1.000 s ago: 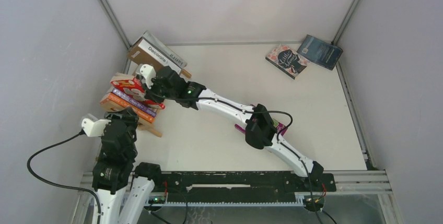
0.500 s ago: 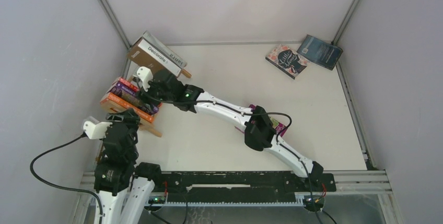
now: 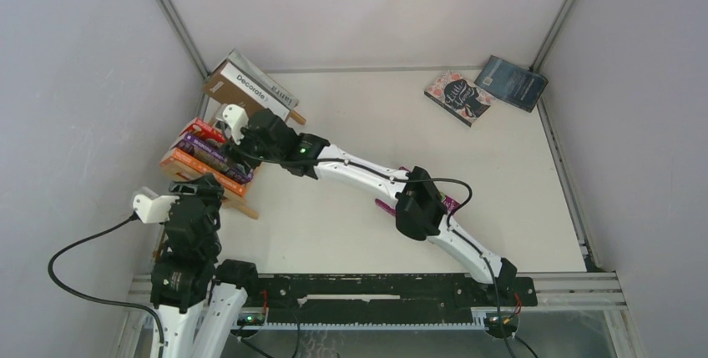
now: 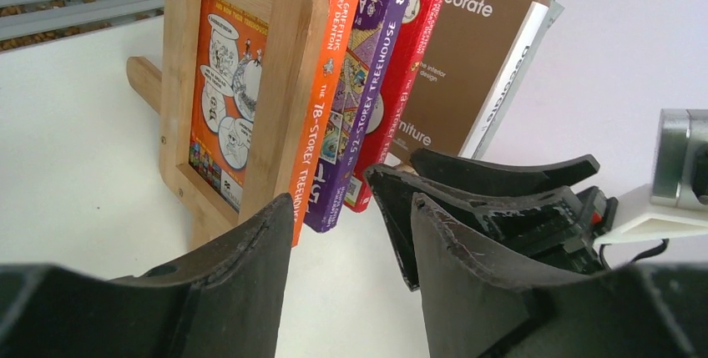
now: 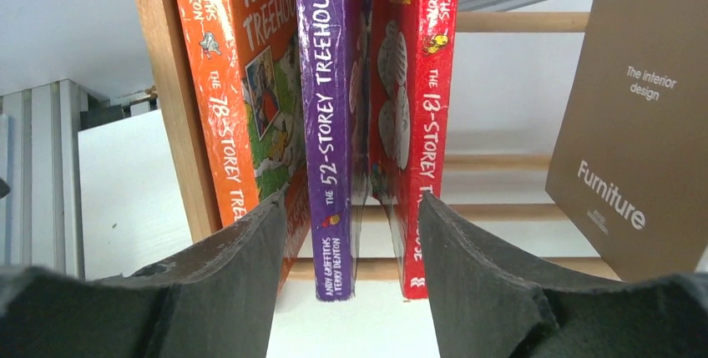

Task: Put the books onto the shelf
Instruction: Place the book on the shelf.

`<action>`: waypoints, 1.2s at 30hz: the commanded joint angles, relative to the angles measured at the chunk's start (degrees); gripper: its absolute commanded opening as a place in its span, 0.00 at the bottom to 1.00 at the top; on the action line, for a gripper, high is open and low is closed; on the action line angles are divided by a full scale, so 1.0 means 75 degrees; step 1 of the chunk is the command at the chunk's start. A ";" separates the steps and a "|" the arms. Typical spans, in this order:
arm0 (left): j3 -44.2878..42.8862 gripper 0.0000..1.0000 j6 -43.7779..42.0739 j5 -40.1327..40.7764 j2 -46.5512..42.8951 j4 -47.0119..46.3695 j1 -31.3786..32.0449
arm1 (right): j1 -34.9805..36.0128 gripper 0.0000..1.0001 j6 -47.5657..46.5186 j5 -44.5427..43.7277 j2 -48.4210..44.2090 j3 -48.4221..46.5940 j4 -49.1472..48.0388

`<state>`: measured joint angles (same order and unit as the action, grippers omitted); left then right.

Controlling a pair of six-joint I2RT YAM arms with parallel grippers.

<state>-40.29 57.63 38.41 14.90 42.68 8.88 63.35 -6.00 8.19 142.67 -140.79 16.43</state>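
Your right arm stretches to the shelf, right pincer parted and empty before the purple book. Your left pincer gapes beside the shelf.

orange book spine: "the 78-storey treehouse", nearest in the rack
purple book spine: "the 52-storey treehouse", and "andy griffiths & terry denton" at its lower end
red book spine: "the 13-storey treehouse", with "griffiths" and "denton" at its upper end
brown book cover: "decorate", "the interior design", "furniture", all in white, just beyond the red one
grey-white book spine: dark lettering, too blurred to read
pink book cover, far right: looping script, too small to read
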 commanded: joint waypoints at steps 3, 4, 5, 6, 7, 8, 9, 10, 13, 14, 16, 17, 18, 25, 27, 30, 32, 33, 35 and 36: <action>-0.0282 0.58 0.0197 0.0211 -0.0162 0.0074 0.0034 | 0.0009 0.65 -0.0016 0.0010 -0.1130 0.0292 -0.0432; -0.0321 0.58 0.0186 0.0248 -0.0169 0.0089 0.0034 | 0.0013 0.65 -0.0021 0.0010 -0.1153 0.0301 -0.0404; -0.0364 0.58 0.0160 0.0272 -0.0181 0.0112 0.0039 | 0.0023 0.65 -0.0028 0.0010 -0.1225 0.0329 -0.0398; -0.0420 0.58 0.0142 0.0296 -0.0173 0.0136 0.0035 | 0.0034 0.64 -0.0030 0.0010 -0.1284 0.0387 -0.0421; -0.0471 0.58 0.0122 0.0319 -0.0163 0.0168 0.0036 | 0.0046 0.64 -0.0023 0.0010 -0.1384 0.0477 -0.0486; -0.0526 0.58 0.0105 0.0342 -0.0167 0.0202 0.0034 | 0.0061 0.64 -0.0002 -0.0012 -0.1488 0.0590 -0.0586; -0.0564 0.58 0.0084 0.0375 -0.0178 0.0222 0.0034 | 0.0061 0.63 0.0042 -0.0037 -0.1619 0.0758 -0.0717; -0.0592 0.58 0.0077 0.0404 -0.0182 0.0233 0.0043 | 0.0054 0.62 0.0097 -0.0095 -0.1767 0.0926 -0.0871; -0.0627 0.58 0.0062 0.0435 -0.0211 0.0263 0.0035 | -0.0114 0.43 0.0401 -0.0200 -0.2007 0.1244 -0.1240; -0.0638 0.57 0.0061 0.0424 -0.0213 0.0273 0.0034 | -0.0214 0.35 0.0573 -0.0195 -0.1979 0.1193 -0.1286; -0.0628 0.56 0.0085 0.0373 -0.0189 0.0314 0.0036 | -0.0395 0.20 0.0758 -0.0144 -0.1759 0.0852 -0.1211; -0.0628 0.56 0.0086 0.0339 -0.0166 0.0318 0.0034 | -0.0469 0.13 0.0881 -0.0123 -0.1565 0.0568 -0.1096; -0.0614 0.56 0.0071 0.0310 -0.0146 0.0312 0.0040 | -0.0555 0.08 0.1006 -0.0075 -0.1359 0.0296 -0.0888; -0.0550 0.55 -0.0065 0.0220 0.0038 0.0235 0.0034 | -0.0948 0.00 0.1778 0.0254 -0.0318 -0.0242 -0.1136; -0.0441 0.55 -0.0066 0.0141 0.0075 0.0107 0.0037 | -0.1027 0.00 0.1987 0.0350 -0.0051 -0.0363 -0.1238; -0.0226 0.55 -0.0005 0.0099 0.0109 -0.0090 0.0034 | -0.1098 0.00 0.2216 0.0532 0.0410 -0.0569 -0.1362; -0.0015 0.54 0.0063 0.0140 0.0110 -0.0206 0.0037 | -0.1112 0.00 0.2366 0.0625 0.0653 -0.0702 -0.1464; 0.0069 0.54 0.0082 0.0166 0.0101 -0.0276 0.0036 | -0.1105 0.00 0.2416 0.0666 0.0786 -0.0745 -0.1525; 0.0226 0.54 0.0093 0.0220 0.0087 -0.0399 0.0043 | -0.1099 0.00 0.2581 0.0737 0.1045 -0.0897 -0.1652; 0.0273 0.54 0.0087 0.0247 0.0091 -0.0470 0.0035 | -0.1086 0.00 0.2660 0.0781 0.1185 -0.1004 -0.1670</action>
<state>-40.58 58.33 39.75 14.98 43.03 8.88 54.35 9.85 11.51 149.73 -143.41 8.40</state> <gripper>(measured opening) 0.547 0.003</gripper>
